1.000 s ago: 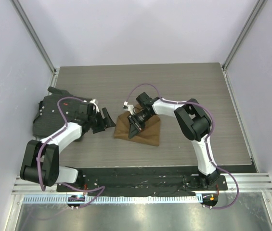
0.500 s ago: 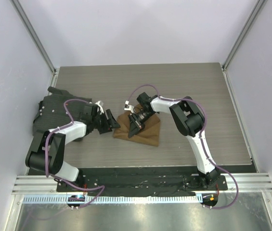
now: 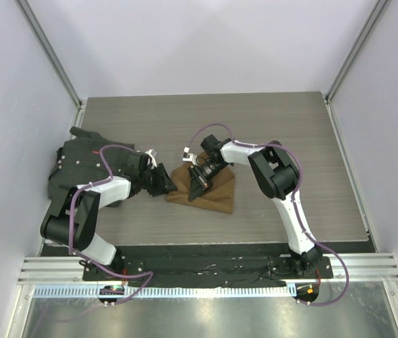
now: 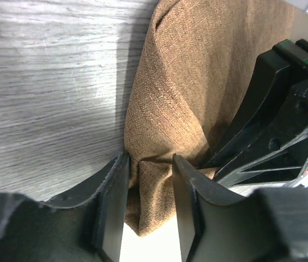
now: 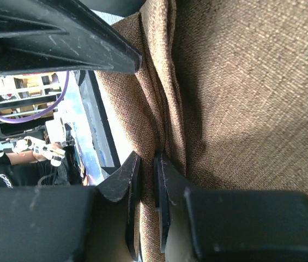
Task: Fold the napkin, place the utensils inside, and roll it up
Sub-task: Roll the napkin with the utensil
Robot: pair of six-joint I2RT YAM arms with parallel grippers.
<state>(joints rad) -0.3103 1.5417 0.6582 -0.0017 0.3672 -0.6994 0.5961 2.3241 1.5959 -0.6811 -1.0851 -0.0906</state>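
Observation:
The tan-brown napkin (image 3: 216,193) lies bunched mid-table. My right gripper (image 3: 196,190) is shut on a raised fold of it; in the right wrist view the pinched napkin (image 5: 241,82) runs between the tips of the right gripper (image 5: 147,158). My left gripper (image 3: 167,184) is at the napkin's left corner. In the left wrist view, the left gripper (image 4: 150,161) straddles a hanging corner of the napkin (image 4: 186,71), jaws partly closed, with a thin gap by the left finger. The right gripper's fingers (image 4: 273,125) stand just behind. The utensils are out of view.
A dark grey-black textured mat (image 3: 72,165) lies at the table's left edge under the left arm. Grey walls enclose the table on three sides. Bare wood-grain tabletop (image 3: 255,120) stretches behind and to the right of the napkin.
My left gripper has moved right to the napkin's left corner and its jaws have narrowed around it. The right gripper keeps its pinch and has barely shifted.

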